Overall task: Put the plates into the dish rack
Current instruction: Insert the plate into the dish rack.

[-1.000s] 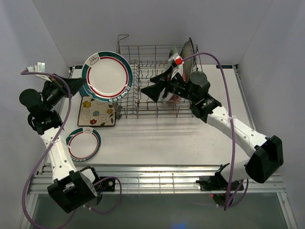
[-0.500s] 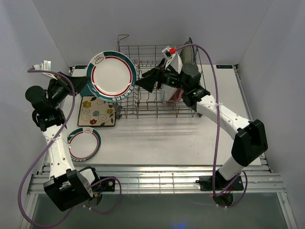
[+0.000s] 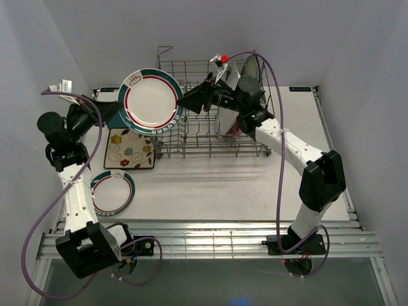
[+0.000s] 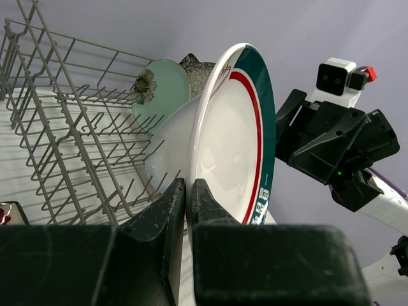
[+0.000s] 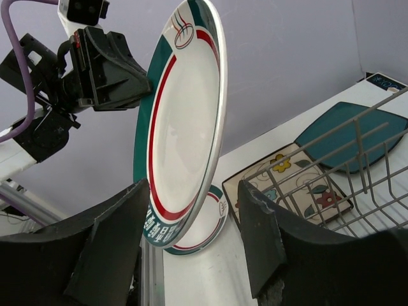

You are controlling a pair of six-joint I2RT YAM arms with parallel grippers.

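Left gripper (image 4: 189, 191) jaws pinch the red-and-green-rimmed plate (image 3: 150, 101) by its edge, roughly flat above the dish rack's (image 3: 191, 150) left end, clear of the surface. Right gripper (image 5: 191, 194) jaws are spread astride the plate's rim; contact cannot be determined. In the top view, the right arm largely hides the racked plates (image 4: 164, 92).

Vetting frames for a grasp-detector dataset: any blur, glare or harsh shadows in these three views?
Top external: even diffuse light, faint shadows, dish rack sharp. Left wrist: own jaws dark and soft in the foreground, green-and-red-rimmed plate crisp. Right wrist: jaws blurred and underexposed, mild sheen on the plate's face, no blown highlights.
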